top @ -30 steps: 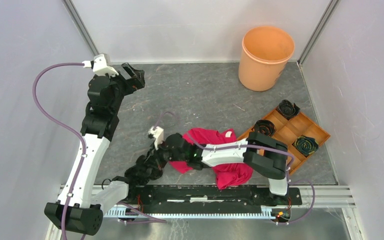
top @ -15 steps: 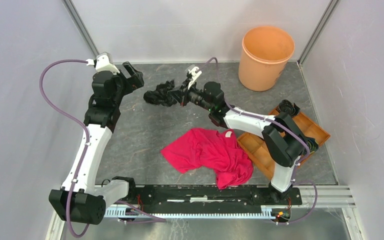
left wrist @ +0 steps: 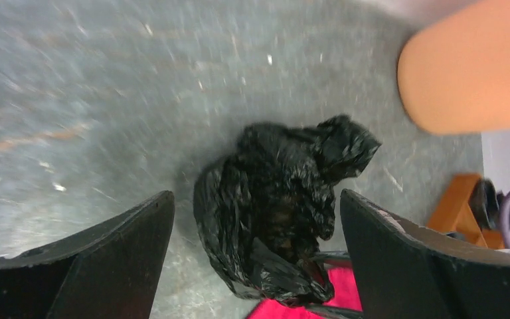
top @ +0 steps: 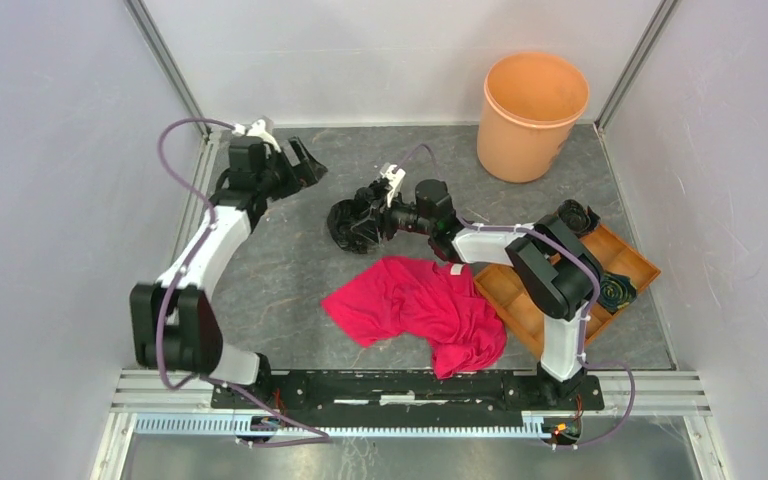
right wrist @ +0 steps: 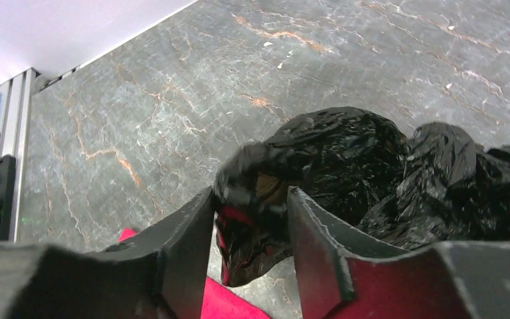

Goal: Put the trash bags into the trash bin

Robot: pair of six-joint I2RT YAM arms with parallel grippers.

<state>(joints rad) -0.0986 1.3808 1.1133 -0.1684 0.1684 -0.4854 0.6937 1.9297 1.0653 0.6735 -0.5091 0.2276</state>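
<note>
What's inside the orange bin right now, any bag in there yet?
Nothing shows inside the trash bin: only its bare orange inner wall and floor. The near inner wall is hidden behind the rim. The trash bag lies crumpled on the table.

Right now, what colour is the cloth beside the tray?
The cloth is plain pinkish red; it shows best in the top external view.
</note>
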